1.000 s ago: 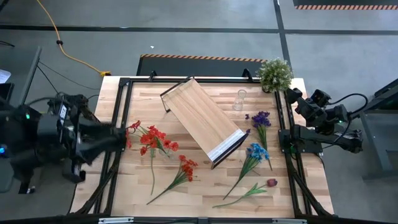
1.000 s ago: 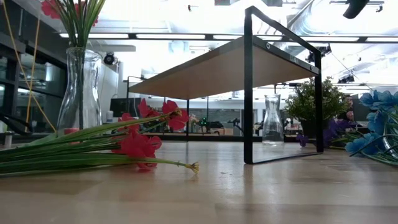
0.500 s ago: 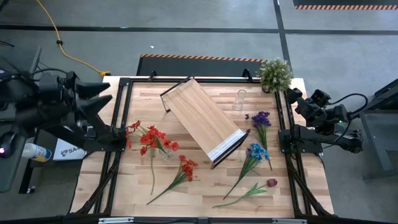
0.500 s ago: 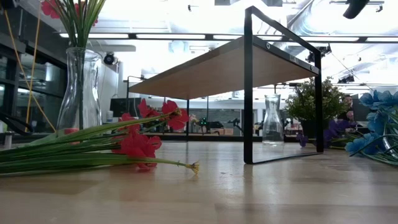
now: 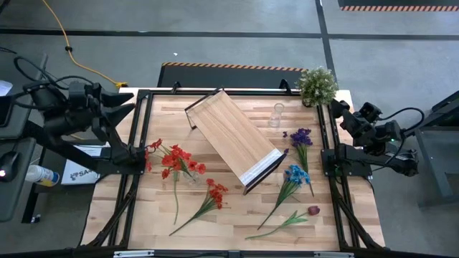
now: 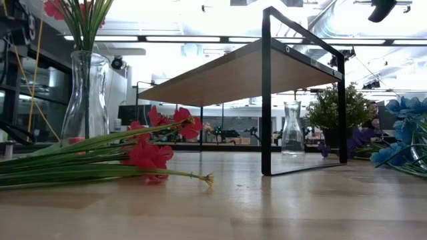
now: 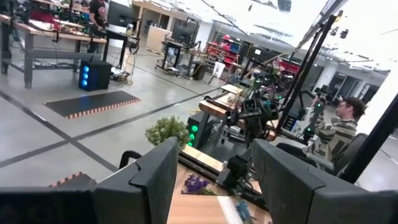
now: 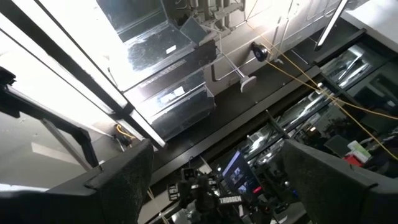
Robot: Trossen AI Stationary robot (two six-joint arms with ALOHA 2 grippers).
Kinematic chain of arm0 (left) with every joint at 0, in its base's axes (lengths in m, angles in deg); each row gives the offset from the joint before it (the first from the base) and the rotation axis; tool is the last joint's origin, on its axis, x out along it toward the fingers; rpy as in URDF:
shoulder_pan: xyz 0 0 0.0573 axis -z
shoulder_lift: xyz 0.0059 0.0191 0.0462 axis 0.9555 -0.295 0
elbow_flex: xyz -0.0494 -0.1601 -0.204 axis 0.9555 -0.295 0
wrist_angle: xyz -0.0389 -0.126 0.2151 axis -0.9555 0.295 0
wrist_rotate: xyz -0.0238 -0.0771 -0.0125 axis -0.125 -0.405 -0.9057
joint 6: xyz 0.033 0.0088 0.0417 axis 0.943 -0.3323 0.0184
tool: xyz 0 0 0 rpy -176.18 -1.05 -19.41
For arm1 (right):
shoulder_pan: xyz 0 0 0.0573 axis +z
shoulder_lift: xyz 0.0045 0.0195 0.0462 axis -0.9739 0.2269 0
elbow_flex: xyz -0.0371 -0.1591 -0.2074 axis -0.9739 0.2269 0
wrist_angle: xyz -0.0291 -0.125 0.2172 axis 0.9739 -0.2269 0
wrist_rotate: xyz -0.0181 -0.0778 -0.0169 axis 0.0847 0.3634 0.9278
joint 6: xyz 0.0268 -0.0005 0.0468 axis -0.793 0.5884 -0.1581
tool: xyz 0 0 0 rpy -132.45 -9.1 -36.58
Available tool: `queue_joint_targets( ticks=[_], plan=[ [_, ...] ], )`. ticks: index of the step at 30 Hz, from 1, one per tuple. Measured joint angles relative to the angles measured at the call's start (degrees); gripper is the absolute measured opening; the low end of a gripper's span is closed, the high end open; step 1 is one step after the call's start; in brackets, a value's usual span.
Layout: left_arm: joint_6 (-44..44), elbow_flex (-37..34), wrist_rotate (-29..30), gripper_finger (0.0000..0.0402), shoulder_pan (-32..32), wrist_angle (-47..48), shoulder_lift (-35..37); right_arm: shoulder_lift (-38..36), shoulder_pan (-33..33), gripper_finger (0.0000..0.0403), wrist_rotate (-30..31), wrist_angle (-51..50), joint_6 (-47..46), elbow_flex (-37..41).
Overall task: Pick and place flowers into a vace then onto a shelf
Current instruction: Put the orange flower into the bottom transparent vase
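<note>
Flowers (image 5: 188, 166) fill a vase (image 6: 85, 97) the low view shows.

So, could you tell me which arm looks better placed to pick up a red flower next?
Probably the left. Its pincer is open beside the table's left edge, close to the red flowers and the vase. The right pincer waits at the far right edge, near the purple flowers.

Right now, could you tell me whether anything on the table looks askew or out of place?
The shelf sits diagonally across the table, not square to its edges. Loose flowers lie scattered flat around it. Nothing looks spilled or damaged.
</note>
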Motion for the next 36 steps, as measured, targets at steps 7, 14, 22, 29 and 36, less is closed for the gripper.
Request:
queue_joint_targets(
  ticks=[7, 14, 22, 29, 36],
  plan=[
    [0.0, -6.2, 0.0, 0.0239, 0.0, 0.0, 6.6, 0.0, 0.0, 0.0344, 0.0, 0.0, 0.0, 0.0],
    [-0.9, -14.5, 0.0, 0.0239, 0.0, -0.5, 14.4, 0.0, 0.0, 0.0344, 0.0, 0.0, 0.0, 0.0],
    [-3.1, -24.0, 0.0, 0.0239, 0.0, -0.6, 24.3, 0.0, 0.0, 0.0344, 0.0, 0.0, 0.0, 0.0],
    [-5.1, -31.8, 0.0, 0.0239, 0.0, -0.5, 31.5, 0.0, 0.0, 0.0344, 0.0, 0.0, 0.0, 0.0],
    [-6.2, -37.3, 0.0, 0.0239, 0.0, -0.5, 37.1, 0.0, 0.0, 0.0344, 0.0, 0.0, 0.0, 0.0]
  ],
)
